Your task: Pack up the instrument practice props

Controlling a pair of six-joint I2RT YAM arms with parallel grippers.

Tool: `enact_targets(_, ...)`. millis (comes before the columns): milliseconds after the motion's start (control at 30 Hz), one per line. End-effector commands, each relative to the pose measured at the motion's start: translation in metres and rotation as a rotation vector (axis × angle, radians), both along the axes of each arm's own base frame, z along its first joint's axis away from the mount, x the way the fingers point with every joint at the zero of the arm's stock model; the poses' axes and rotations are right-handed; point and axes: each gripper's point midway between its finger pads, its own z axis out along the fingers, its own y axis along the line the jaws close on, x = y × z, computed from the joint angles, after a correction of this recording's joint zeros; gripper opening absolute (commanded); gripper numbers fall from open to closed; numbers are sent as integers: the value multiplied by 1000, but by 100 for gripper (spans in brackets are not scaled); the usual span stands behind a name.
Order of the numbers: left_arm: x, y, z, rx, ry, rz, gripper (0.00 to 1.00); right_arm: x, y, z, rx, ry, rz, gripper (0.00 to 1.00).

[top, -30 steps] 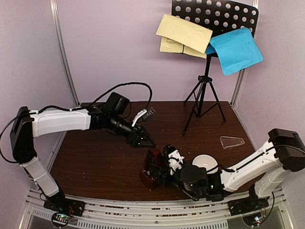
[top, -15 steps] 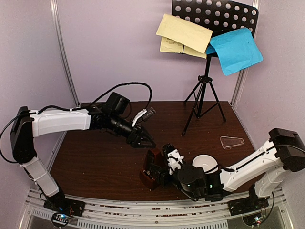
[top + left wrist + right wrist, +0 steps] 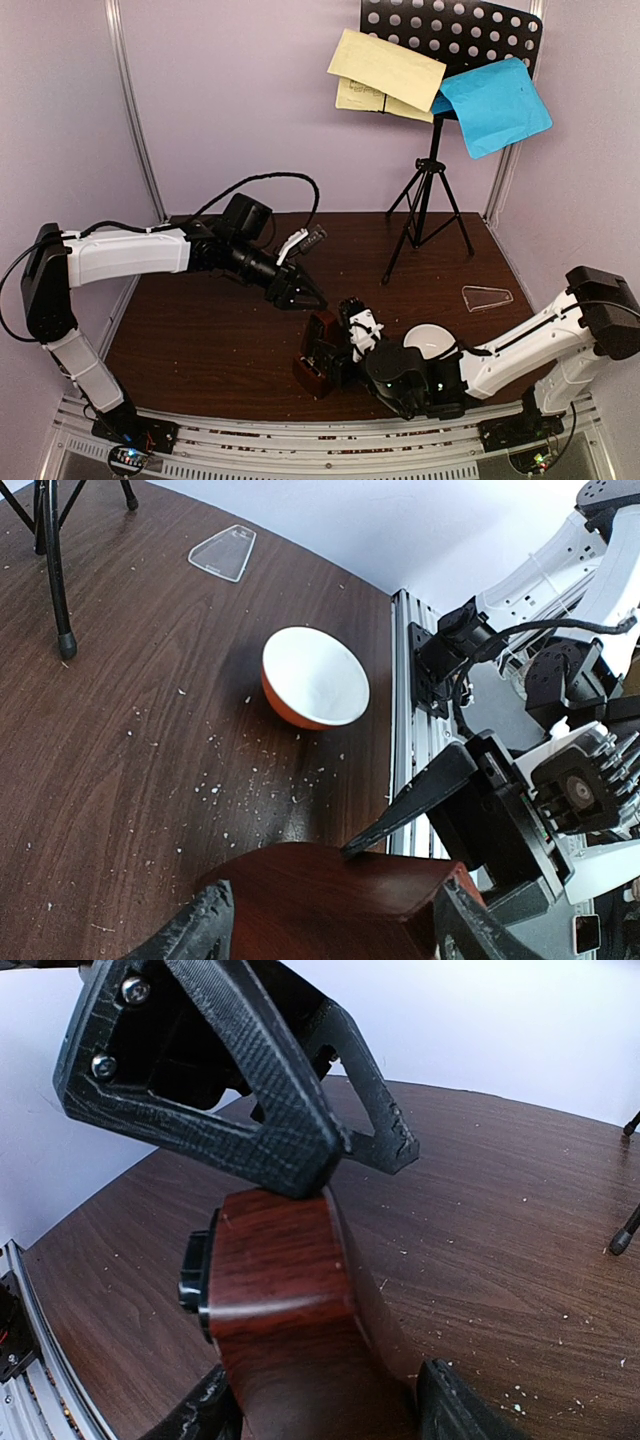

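While the metronome stands low in the middle of the top view, on the near part of the table, treat it as a shared load. Your right gripper is clamped on its lower body, a finger on each side of the brown wood. Your left gripper comes in from the upper left and straddles the top end with its jaws well apart. Both fingers look to be against the wood, but I cannot tell whether they actually press.

To my eye, this step is about steadying the metronome so its clear cover can go on. That cover lies flat well apart, toward the right edge of the frame.

- Let only one arm carry the weight, because two firm grips pulling differently may twist the body or tip it.
- Mind the black knob on the side, and do not squeeze across it.
- If the left takes over, close it squarely on the flat faces before the right lets go.
- Move slowly past the white bowl just right of the right wrist.

The music stand at the upper right holds the yellow sheets and the blue sheet.
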Motion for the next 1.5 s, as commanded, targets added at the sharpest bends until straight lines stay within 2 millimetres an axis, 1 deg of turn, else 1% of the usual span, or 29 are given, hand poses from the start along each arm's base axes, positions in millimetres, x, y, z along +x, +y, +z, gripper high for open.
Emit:
enact_targets(0,2,0,1,14,-37,8,71,12,-6,-2,-11,13,-58,60)
enact_targets(200,2,0,1,14,-34,7,71,15,-8,-5,-10,29,-69,60)
enact_targets(533,2,0,1,13,-34,6,71,16,-7,-5,-10,36,-71,63)
enact_targets(900,2,0,2,12,-34,5,71,18,-8,-4,-15,37,-89,70)
enact_targets(967,3,0,2,15,-39,11,71,17,-6,-2,-9,35,-74,73)
enact_targets(1000,4,0,2,17,-46,18,72,17,-5,0,-7,33,-65,77)
enact_targets(1033,5,1,3,20,-54,25,73,16,-3,3,-5,26,-52,81)
enact_targets(1100,9,3,4,29,-78,42,77,14,-4,8,14,23,-36,95)
enact_targets(1133,12,4,4,37,-96,54,79,12,-5,13,28,19,-21,99)
enact_targets(1200,17,7,7,49,-137,82,84,8,-5,22,47,13,23,100)
enact_targets(1300,26,13,16,54,-204,130,90,0,-7,36,47,-3,96,100)
enact_targets(1367,33,19,27,43,-257,171,92,-7,-15,42,53,-8,134,100)
enact_targets(1467,46,34,55,10,-374,255,92,-15,-33,56,100,-13,169,100)
